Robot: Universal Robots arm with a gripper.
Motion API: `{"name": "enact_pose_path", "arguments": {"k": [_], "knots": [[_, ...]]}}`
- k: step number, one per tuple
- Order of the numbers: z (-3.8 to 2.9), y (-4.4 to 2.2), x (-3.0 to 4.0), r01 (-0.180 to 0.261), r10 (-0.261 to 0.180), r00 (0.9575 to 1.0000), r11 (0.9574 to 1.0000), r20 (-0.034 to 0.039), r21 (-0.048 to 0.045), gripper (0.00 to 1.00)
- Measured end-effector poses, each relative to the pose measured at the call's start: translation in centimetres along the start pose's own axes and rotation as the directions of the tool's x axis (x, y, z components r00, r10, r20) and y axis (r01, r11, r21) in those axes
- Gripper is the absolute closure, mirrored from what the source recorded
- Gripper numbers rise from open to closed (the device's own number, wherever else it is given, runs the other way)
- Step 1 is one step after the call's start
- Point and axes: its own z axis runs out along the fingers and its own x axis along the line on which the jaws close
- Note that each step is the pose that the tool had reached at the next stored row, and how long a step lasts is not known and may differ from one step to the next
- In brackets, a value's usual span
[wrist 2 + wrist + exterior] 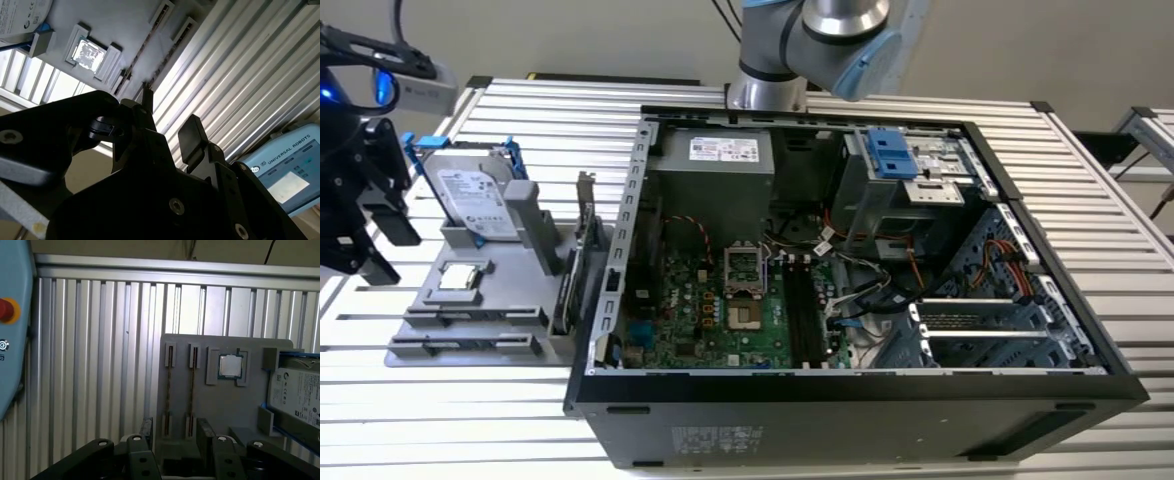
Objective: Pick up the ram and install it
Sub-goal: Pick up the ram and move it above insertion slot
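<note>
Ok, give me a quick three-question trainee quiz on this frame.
1. True or false: the gripper is holding something.
2. On the grey tray, what lies beside the hard drive? A fan; B processor chip; C screwdriver.
3. Is the side of the computer case open or closed?
Key: 1 false, it is open with nothing in it; 2 B; 3 open.
</note>
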Motion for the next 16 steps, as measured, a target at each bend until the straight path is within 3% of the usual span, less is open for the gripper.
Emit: {"name": "enact_pose_path", "arguments": {"k": [16], "knots": [[0.52,0.00,-0.01,0.000,0.000,1.0000,1.0000,0.0000,-0.0001,0.00]]}}
